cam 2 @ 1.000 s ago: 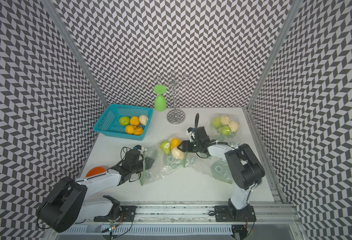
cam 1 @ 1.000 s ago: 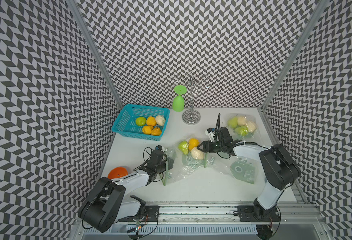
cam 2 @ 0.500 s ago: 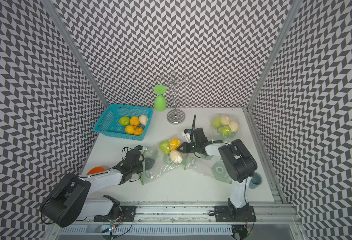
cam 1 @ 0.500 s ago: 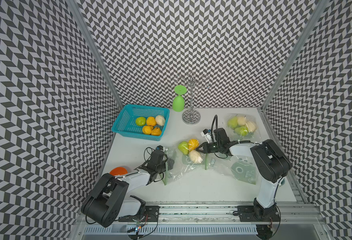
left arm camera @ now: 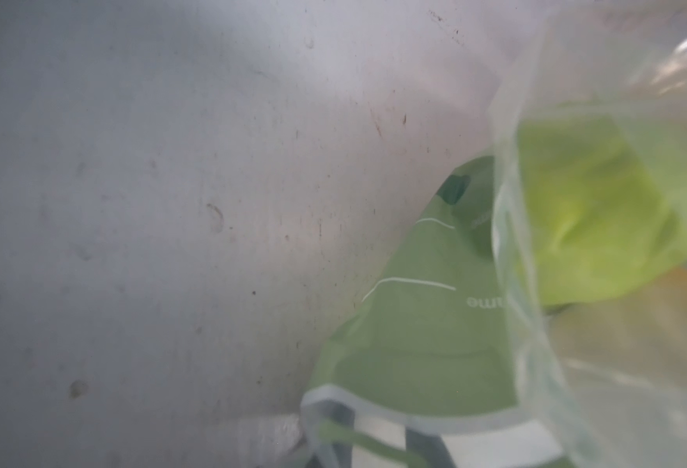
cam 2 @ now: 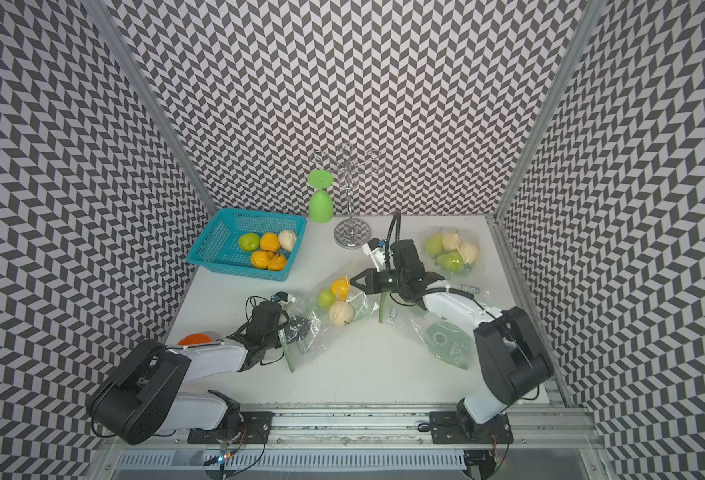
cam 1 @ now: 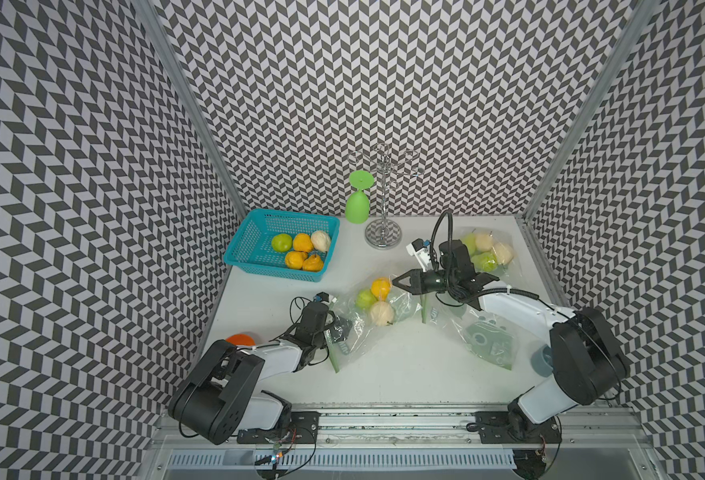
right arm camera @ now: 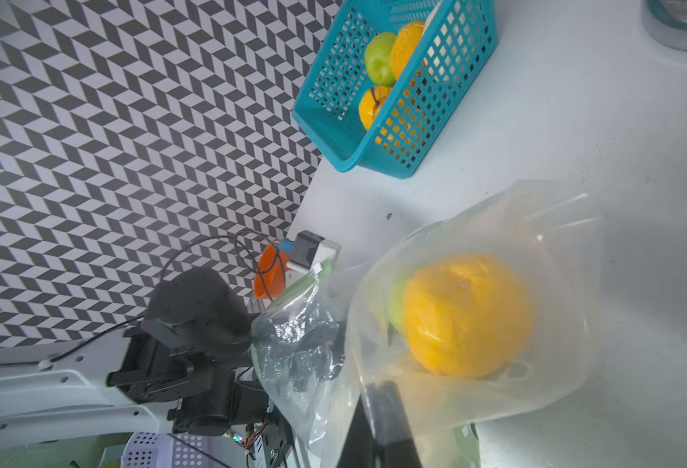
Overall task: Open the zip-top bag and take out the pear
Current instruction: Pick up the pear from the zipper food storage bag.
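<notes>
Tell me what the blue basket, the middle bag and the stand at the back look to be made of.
Basket: likely moulded plastic; uniform teal, slightly glossy, with a regular grid of holes.
Bag: thin clear plastic film; the orange fruit shows through, and it creases with bright glints.
Stand: polished metal, probably chromed; its round base mirrors the chevron wall.

Front of the surface (cam 1: 405, 374) open, zip-top bag (cam 1: 363, 332) spanning the middle, basket (cam 1: 251, 241) and metal stand (cam 1: 383, 239) blocking the back
</notes>
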